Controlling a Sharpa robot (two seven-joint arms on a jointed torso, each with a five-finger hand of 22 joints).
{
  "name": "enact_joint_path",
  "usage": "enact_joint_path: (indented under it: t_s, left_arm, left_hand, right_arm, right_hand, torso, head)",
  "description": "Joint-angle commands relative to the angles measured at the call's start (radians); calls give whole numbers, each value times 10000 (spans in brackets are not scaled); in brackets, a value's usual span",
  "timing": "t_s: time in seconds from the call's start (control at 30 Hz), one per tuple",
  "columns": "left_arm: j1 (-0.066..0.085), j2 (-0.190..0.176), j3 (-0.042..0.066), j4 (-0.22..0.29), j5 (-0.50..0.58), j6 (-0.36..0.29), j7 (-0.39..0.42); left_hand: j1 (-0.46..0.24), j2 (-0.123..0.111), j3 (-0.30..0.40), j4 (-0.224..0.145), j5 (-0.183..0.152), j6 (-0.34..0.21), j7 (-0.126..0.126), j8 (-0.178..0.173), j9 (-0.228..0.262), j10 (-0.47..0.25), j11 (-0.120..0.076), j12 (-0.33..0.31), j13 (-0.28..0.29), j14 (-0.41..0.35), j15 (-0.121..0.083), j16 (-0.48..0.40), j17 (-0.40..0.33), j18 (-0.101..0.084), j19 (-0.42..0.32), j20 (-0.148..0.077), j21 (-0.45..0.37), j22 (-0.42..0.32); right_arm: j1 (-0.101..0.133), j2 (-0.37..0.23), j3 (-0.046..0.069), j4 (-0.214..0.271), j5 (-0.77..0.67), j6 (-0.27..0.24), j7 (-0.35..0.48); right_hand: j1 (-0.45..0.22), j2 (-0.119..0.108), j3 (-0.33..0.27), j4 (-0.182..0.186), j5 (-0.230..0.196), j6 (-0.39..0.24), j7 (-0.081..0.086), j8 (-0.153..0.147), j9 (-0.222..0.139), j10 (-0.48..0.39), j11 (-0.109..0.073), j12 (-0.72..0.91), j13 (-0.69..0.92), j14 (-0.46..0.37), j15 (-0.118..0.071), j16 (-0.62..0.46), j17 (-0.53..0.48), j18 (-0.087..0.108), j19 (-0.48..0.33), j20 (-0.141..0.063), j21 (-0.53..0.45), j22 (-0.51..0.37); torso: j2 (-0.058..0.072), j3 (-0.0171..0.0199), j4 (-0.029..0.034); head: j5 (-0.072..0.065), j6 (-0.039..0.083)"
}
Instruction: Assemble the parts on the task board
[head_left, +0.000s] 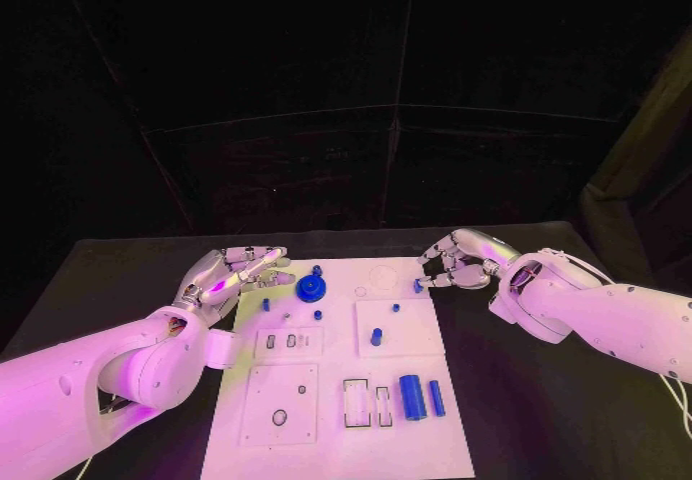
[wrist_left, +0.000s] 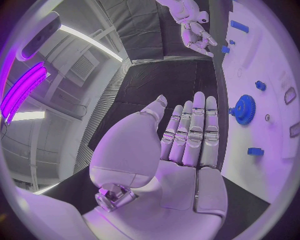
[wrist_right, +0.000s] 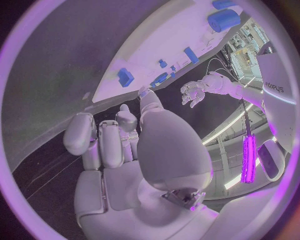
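Left hand (wrist_left: 178, 165) flat, fingers extended beside the task board (head_left: 418, 345) (holding nothing); right hand (head_left: 459, 262) curled, empty.

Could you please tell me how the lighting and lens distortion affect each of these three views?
Head view: a purple cast falls on the left arm and the board, against a dark backdrop; the blue gear stays legible. Left wrist view: fisheye bends the board's edge, and a bright purple lamp strip glares by the circle's rim behind the left robot hand. Right wrist view: the same curving, with the right robot hand looming large.
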Motion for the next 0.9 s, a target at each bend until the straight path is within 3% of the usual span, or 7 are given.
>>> enact_joint_path:
  t_s: [0.03,0.53,0.67,0.9]
  left_arm:
    - [6,26,4,-12,-9,178,61]
    - [-6,64,1,-186,-9,200,58]
    - [-7,66,0,-202,-9,210,57]
    - [-8,61,-2,-219,-9,218,51]
  left_hand:
    - [-26,92,5,-50,-35,-2,64,-53,-11,-29,71,-52,-12,3,80,-61,11,147,28,53,-48,-11]
    - [-28,96,12,-58,-34,2,60,-56,-10,-24,69,-56,-12,4,80,-71,15,147,29,55,-56,-13]
    - [-28,96,12,-58,-34,2,60,-56,-10,-24,69,-56,-12,4,80,-71,15,147,29,55,-56,-13]
    - [-28,96,12,-58,-34,2,60,-56,-10,-24,69,-56,-12,4,80,-71,15,147,29,55,-56,-13]
  right_arm:
    - [-123,40,6,-123,375,381,408]
    - [-347,297,7,-431,291,508,220]
    - [-353,400,8,-515,236,508,144]
    - [-360,534,8,-632,208,486,115]
  right_hand:
    - [101,-4,-2,-78,-38,-77,19,-73,-11,-72,36,-46,-25,346,-51,-61,-5,23,-72,1,-61,-20]
    - [33,57,-78,-46,-151,-181,47,-83,-19,-66,62,-63,-36,362,-30,-43,42,26,-76,13,-79,-49]
    - [121,217,-47,-90,-360,-138,37,-37,2,-33,53,-33,-10,378,-33,-25,82,25,-54,16,-75,-39]
    - [381,687,230,-220,-962,156,-8,104,47,32,5,46,64,408,-73,23,174,13,8,-16,-44,26]
  torso:
    - [21,-27,56]
    - [3,-54,60]
    - [12,-52,57]
    - [-5,-52,44]
  head:
    - [-53,-44]
    - [0,-121]
    - [21,-156]
    - [26,-216]
